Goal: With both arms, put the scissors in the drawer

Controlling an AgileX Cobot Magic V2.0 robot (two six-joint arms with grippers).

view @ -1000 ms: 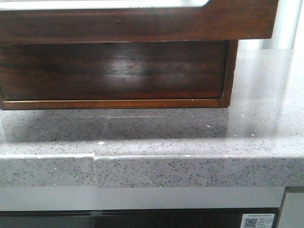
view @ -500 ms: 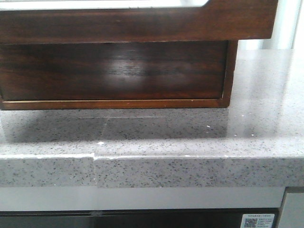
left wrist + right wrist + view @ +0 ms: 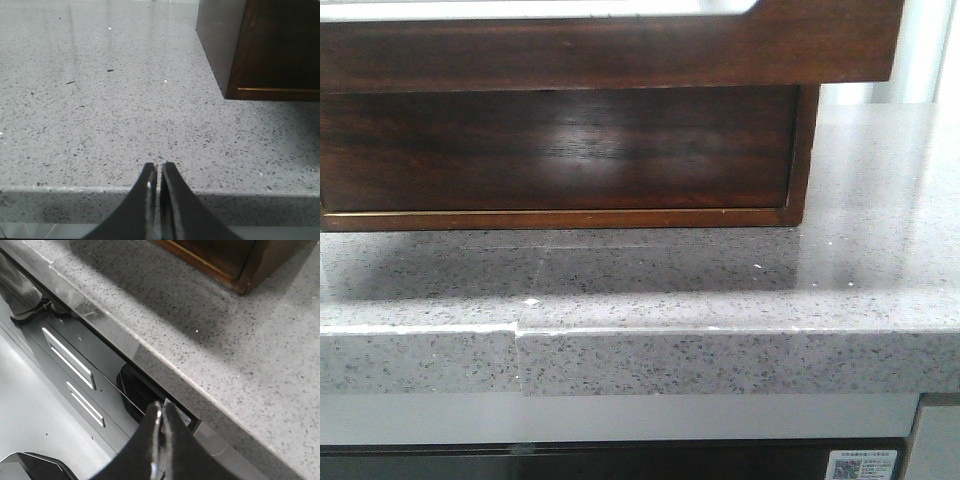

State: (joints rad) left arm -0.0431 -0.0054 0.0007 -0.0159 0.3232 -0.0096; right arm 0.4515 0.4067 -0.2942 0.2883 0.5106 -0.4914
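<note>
Grey stone under just the left of the two pinched-together claws (image 3: 154, 172) (image 3: 161, 410).

**Lighting and image quality**

Illumination is bright and diffuse. The wooden cabinet (image 3: 560, 150) shows a soft glare patch on its front and casts a broad shadow on the speckled countertop (image 3: 720, 290). The countertop's far end is washed out in the left wrist view. Wrist-view fingers appear dark and slightly soft.

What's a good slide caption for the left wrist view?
Left gripper, fingers closed and empty, poised at the edge of the speckled grey countertop near the dark wooden cabinet; no scissors in sight.
</note>
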